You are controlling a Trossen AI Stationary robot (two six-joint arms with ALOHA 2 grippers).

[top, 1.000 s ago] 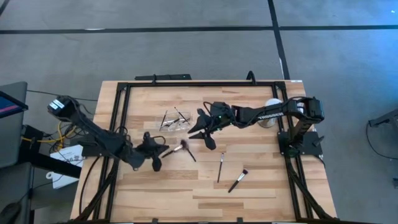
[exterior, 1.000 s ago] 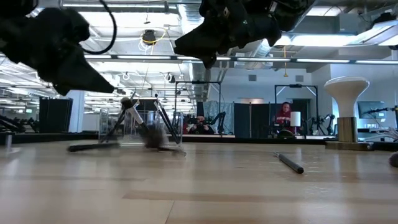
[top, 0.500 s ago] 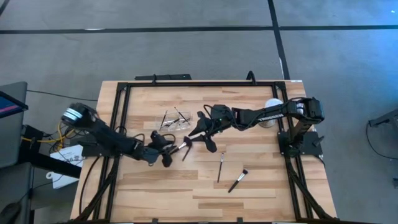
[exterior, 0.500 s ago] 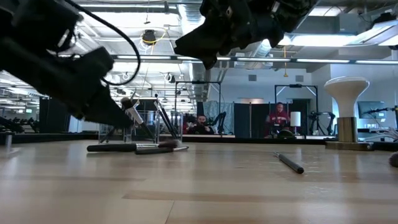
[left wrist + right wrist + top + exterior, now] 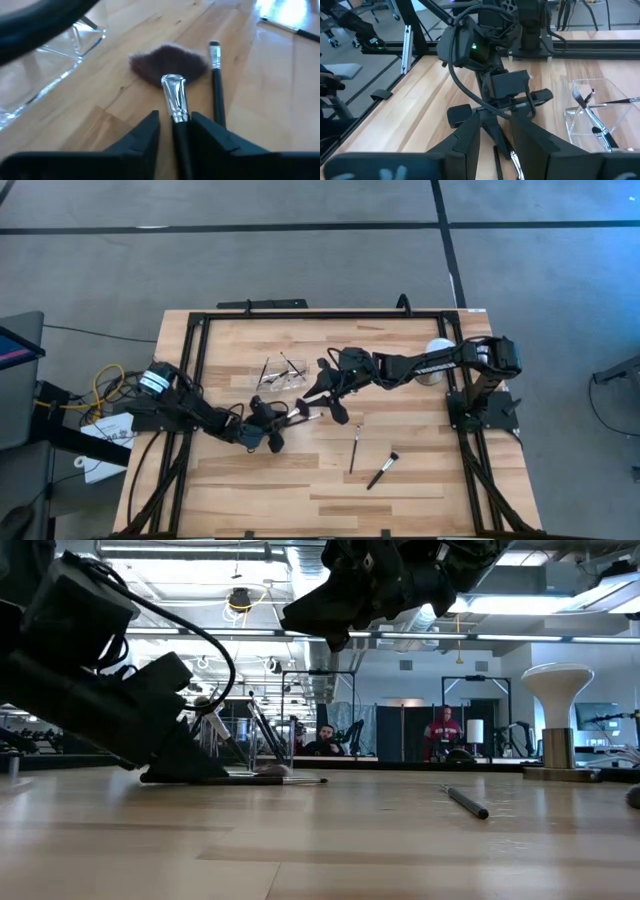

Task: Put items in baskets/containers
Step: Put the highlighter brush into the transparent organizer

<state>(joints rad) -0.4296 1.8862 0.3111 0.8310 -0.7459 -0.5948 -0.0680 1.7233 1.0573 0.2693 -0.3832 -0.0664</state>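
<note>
A fan brush (image 5: 170, 62) with a fluffy dark head, a silver ferrule and a dark handle lies on the wooden table, with a slim brush (image 5: 216, 85) close beside it. My left gripper (image 5: 175, 120) is down at the tabletop (image 5: 215, 772). It is open, one finger on each side of the fan brush's handle just behind the ferrule, and touches nothing. The clear container (image 5: 283, 373) stands behind it with several brushes leaning inside. My right gripper (image 5: 325, 405) hangs open above the table (image 5: 335, 635), facing the left gripper, with nothing between its fingers.
Two more brushes (image 5: 355, 447) (image 5: 382, 470) lie on the table toward its near right. A white ball on a stand (image 5: 558, 715) is at the far right. A black frame (image 5: 300, 315) rims the table. People sit in the room beyond.
My left gripper has sunk to the tabletop and gone toward the table's right, up to the fan brush. The fan brush and the slim brush have shifted and now lie side by side in front of it. My right gripper has kept still.
</note>
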